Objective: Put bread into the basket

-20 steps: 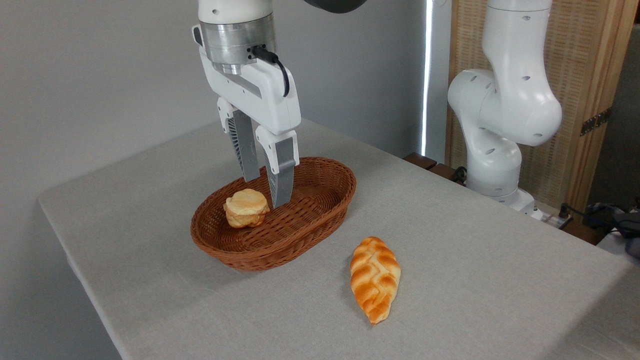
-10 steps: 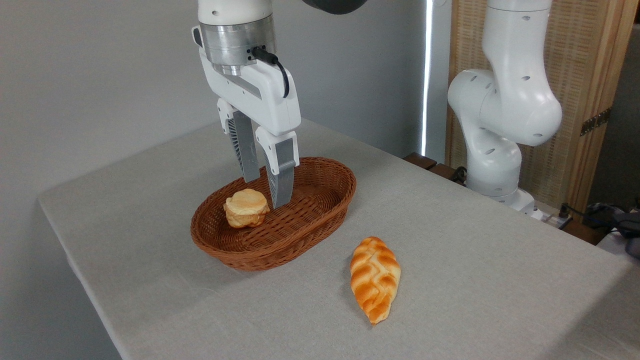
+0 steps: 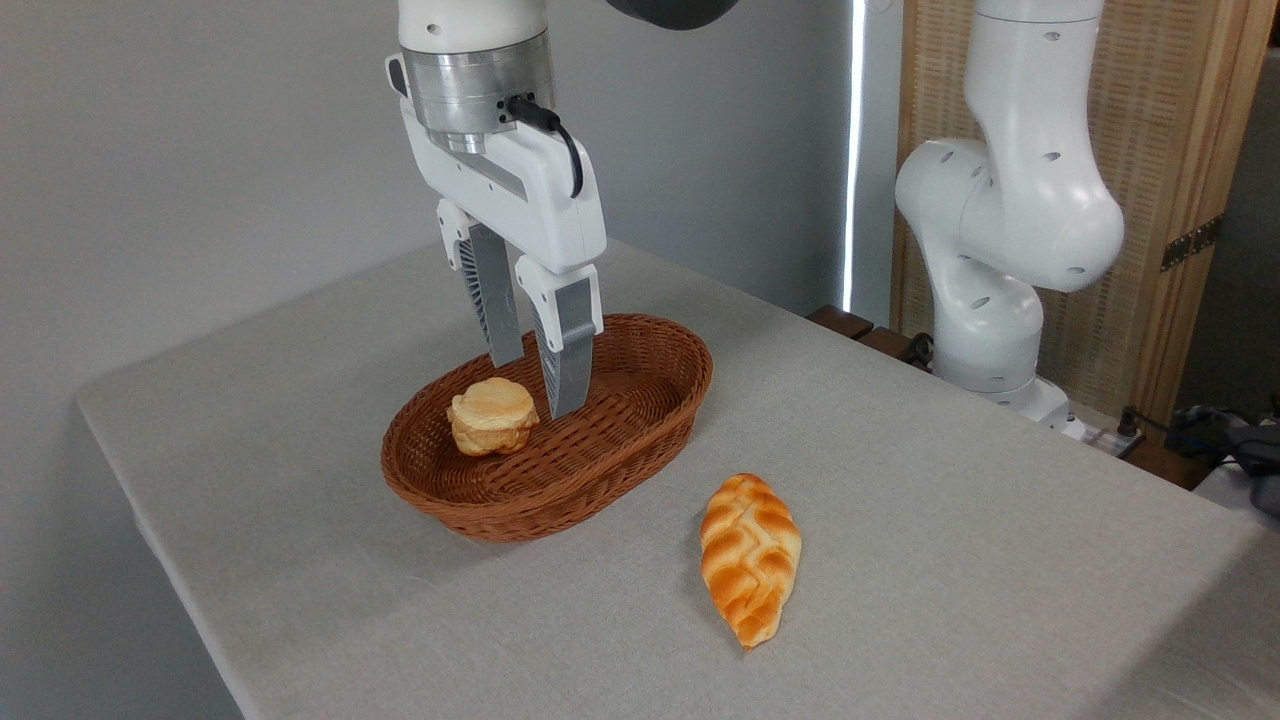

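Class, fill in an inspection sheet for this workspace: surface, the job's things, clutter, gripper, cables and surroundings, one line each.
Surface: table under a plain grey cloth.
Job's things: braided bread lies on the cloth, outside the basket, to its right and nearer the camera.
Clutter: small round bun inside the basket.
Gripper: gripper open, empty, fingertips over the basket beside the bun.
Cables: black cable at the wrist; dark cables past the table's right edge.
Surroundings: grey wall, robot base, woven wooden screen.

Pale round bun (image 3: 492, 415); grey tablecloth (image 3: 950, 560)
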`<state>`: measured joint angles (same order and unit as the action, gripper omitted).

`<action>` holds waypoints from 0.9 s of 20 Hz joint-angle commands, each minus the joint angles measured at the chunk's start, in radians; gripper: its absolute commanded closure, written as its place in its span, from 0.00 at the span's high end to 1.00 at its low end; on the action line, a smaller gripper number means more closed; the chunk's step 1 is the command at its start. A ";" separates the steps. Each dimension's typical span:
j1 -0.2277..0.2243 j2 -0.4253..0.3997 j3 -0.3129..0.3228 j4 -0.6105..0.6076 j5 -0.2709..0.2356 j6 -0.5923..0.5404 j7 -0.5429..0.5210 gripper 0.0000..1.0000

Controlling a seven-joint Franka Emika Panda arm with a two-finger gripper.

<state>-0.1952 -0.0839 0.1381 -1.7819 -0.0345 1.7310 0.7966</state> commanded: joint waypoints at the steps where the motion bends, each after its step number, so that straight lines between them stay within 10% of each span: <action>1: 0.002 -0.049 0.014 -0.048 -0.002 -0.021 -0.020 1.00; 10: 0.002 -0.226 0.112 -0.318 0.010 0.033 -0.109 1.00; 18: 0.003 -0.254 0.141 -0.416 0.013 0.219 -0.526 1.00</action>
<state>-0.1837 -0.3150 0.2779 -2.1609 -0.0342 1.8510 0.4608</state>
